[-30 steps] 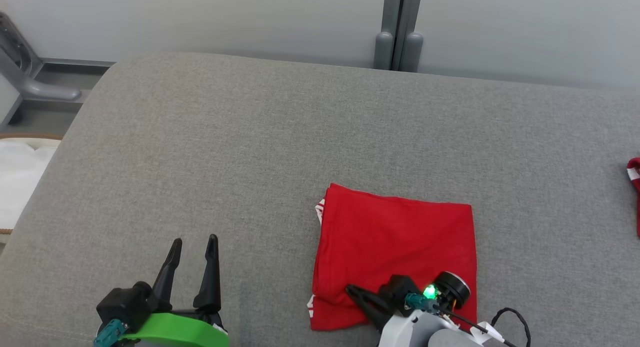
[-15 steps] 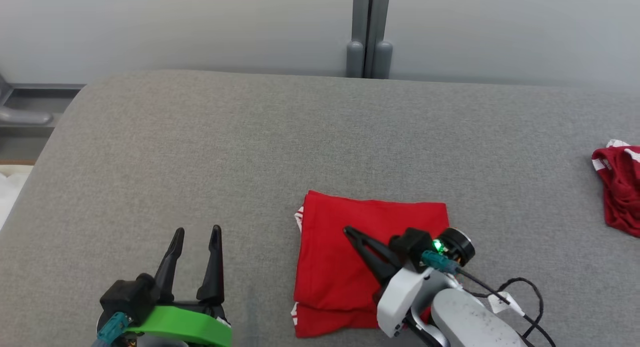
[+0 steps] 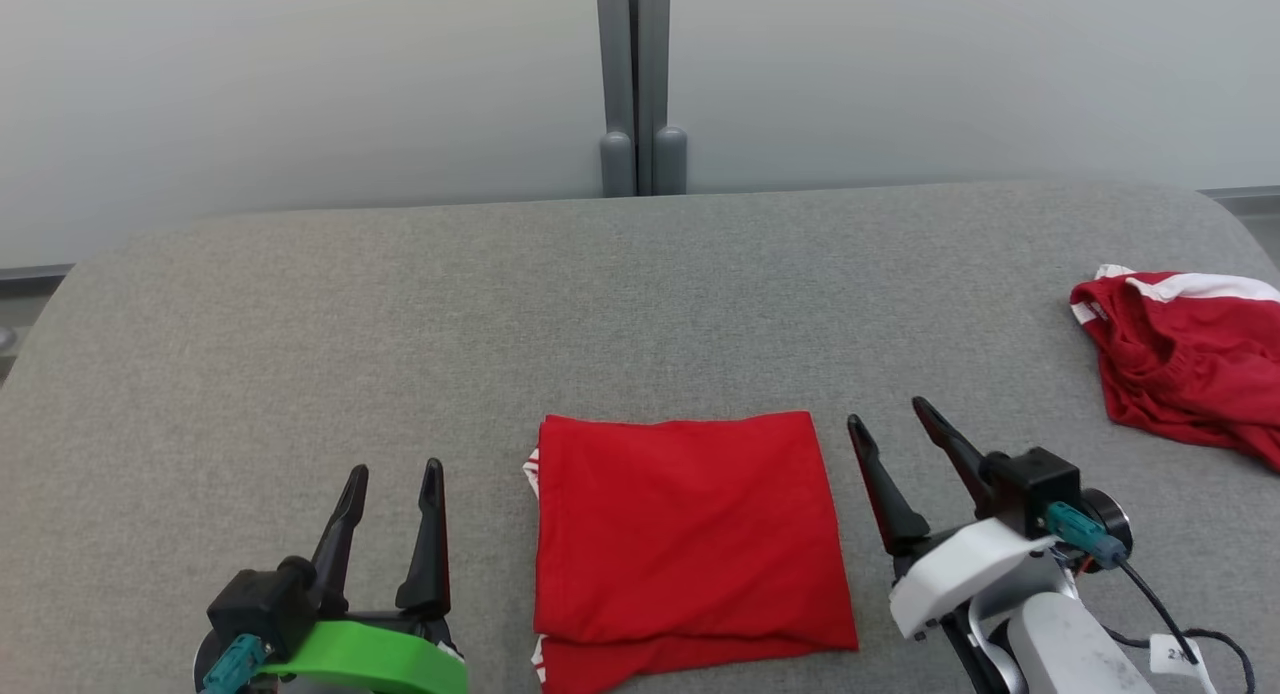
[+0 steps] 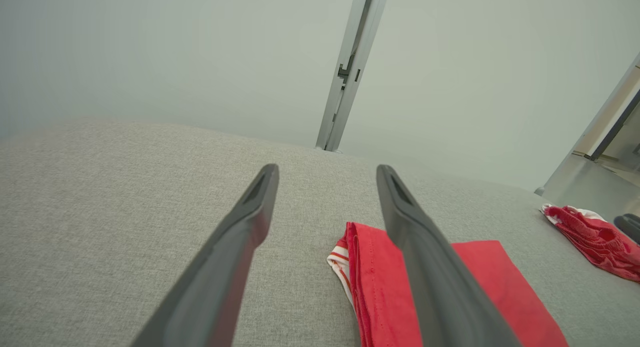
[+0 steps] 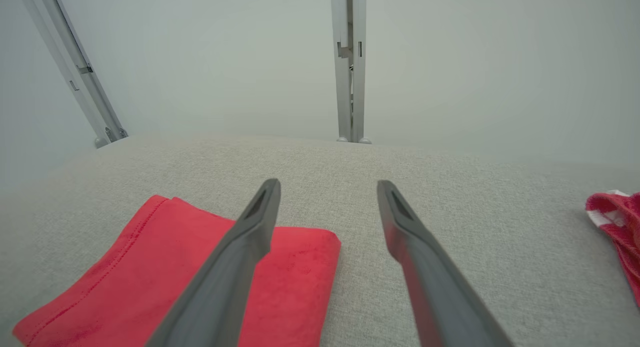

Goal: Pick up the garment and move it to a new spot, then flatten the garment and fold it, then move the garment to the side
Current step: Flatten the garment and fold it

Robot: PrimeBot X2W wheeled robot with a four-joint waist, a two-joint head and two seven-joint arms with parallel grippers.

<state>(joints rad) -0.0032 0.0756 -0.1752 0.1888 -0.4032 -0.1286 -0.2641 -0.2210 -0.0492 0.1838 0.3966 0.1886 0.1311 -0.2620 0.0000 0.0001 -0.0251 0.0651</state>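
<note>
The garment (image 3: pixel 685 534) lies folded into a neat red rectangle on the grey cushion (image 3: pixel 400 314), near its front edge, with striped trim peeking out at its left side. It also shows in the left wrist view as the garment (image 4: pixel 480 277) and in the right wrist view as the garment (image 5: pixel 150 267). My left gripper (image 3: pixel 395 471) hovers open to the garment's left, holding nothing. My right gripper (image 3: pixel 888 416) stands open just right of the garment, clear of the cloth. Between the left gripper (image 4: pixel 327 169) fingers and the right gripper (image 5: pixel 328 184) fingers lies the garment.
Crumpled red shorts (image 3: pixel 1185 359) with a white band lie at the cushion's far right edge. A pale wall with a grey vertical post (image 3: pixel 635 84) stands behind the cushion.
My right gripper, shut over the garment's lower left part, has let go, opened and drawn off to the garment's right. The head camera has turned right, bringing the shorts into view.
</note>
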